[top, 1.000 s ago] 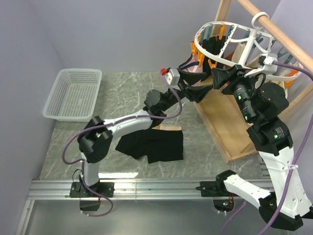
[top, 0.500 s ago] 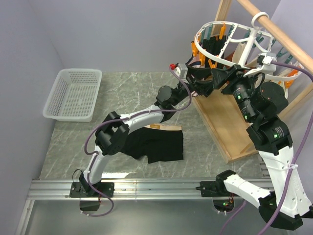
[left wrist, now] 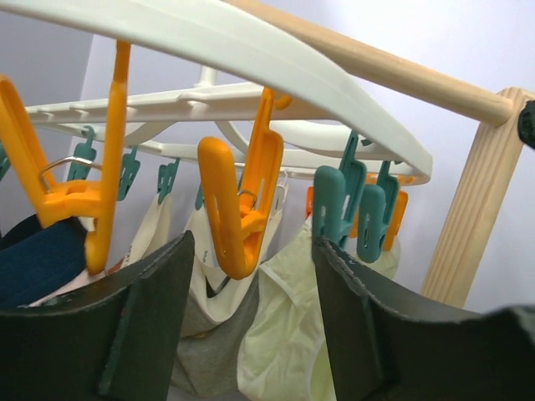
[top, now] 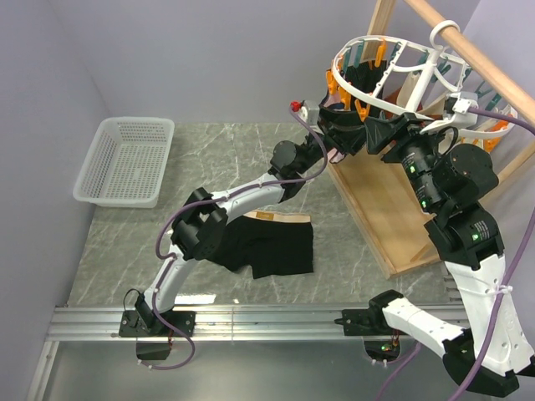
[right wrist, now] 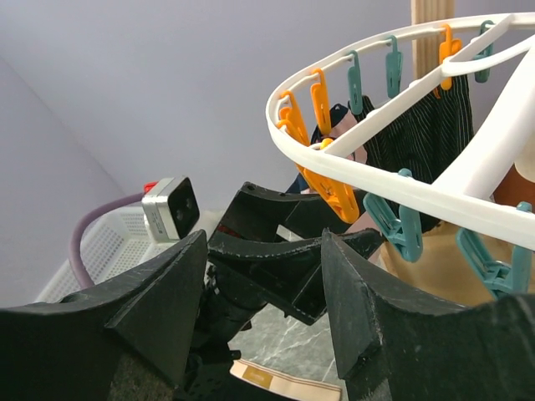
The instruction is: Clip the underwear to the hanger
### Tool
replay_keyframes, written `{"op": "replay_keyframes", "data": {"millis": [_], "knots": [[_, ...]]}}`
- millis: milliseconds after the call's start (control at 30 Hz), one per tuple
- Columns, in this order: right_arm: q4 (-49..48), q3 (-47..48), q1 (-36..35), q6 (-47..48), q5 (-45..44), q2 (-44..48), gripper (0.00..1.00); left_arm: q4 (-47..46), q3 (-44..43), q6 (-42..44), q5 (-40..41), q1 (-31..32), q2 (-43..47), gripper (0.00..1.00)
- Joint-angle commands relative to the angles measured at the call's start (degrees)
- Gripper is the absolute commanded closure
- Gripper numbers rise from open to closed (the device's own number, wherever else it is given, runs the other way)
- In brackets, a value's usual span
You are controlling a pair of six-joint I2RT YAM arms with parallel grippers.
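The black underwear [top: 266, 247] with its tan waistband [top: 284, 219] lies flat on the table between the arms; the waistband also shows in the right wrist view [right wrist: 284, 383]. The round white hanger [top: 393, 52] hangs from the wooden rod [top: 468, 48], with orange and teal clips. My left gripper [top: 343, 134] is raised to the hanger's near rim, open and empty, with an orange clip [left wrist: 242, 209] hanging just above the gap between its fingers [left wrist: 125, 326]. My right gripper [top: 376, 129] is open and empty, facing the left gripper [right wrist: 292, 251] under the rim [right wrist: 376, 180].
Cream [left wrist: 284, 334] and grey [left wrist: 205, 351] garments hang from clips behind the orange one. A teal clip [left wrist: 334, 205] hangs beside it. A white mesh basket [top: 125, 159] stands at the far left. A wooden frame [top: 384, 209] leans under the hanger.
My left arm has stretched up and to the right, carrying its open gripper to the hanger's rim. The right arm has barely moved. The underwear has stayed on the table.
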State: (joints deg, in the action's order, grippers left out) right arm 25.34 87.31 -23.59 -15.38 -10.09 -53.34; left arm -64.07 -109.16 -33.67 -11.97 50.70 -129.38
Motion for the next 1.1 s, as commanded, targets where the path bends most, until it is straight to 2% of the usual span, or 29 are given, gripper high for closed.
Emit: {"op": "replay_keyframes", "data": {"millis": [0,233,333,367,433,467,567,633,833,1067], "knots": [[-1.44,-0.12,0.3,0.7,-0.72,0.87,0.36,-3.42,-3.07,-1.57,-1.57,0.1,-0.17,0.38],[-1.61,-1.7,0.3,0.61,-1.6,1.49,0.37,-4.39,-3.69,-0.35,-2.79,0.1,-0.08,0.48],[-1.88,-2.05,0.39,0.7,-1.87,1.57,0.37,-4.66,-3.6,0.97,-3.5,0.28,0.09,0.61],[-1.96,-2.05,0.39,0.7,-1.95,1.57,0.37,-4.57,-3.34,1.24,-3.5,0.37,0.36,0.69],[-2.14,-2.93,0.3,1.31,-2.13,1.57,0.38,-4.57,-2.64,2.9,-3.85,0.45,0.88,0.76],[-2.58,-3.37,0.3,1.75,-2.65,1.75,0.39,-4.22,-2.2,3.43,-3.42,0.54,1.23,0.83],[-3.37,-5.56,0.3,2.72,-4.23,1.93,0.43,-4.22,-0.79,6.06,-3.85,0.98,2.38,0.91],[-3.63,-6.18,0.3,3.77,-5.11,1.58,0.44,-3.78,0.79,9.39,-2.98,1.51,3.69,1.0],[-5.39,-7.15,0.3,4.92,-4.94,0.79,0.43,-2.81,3.52,13.36,-3.15,2.04,5.54,1.0],[-4.43,-5.84,0.3,4.83,-7.75,-2.11,0.39,-3.51,4.57,13.89,-4.64,2.13,6.51,1.0]]}}
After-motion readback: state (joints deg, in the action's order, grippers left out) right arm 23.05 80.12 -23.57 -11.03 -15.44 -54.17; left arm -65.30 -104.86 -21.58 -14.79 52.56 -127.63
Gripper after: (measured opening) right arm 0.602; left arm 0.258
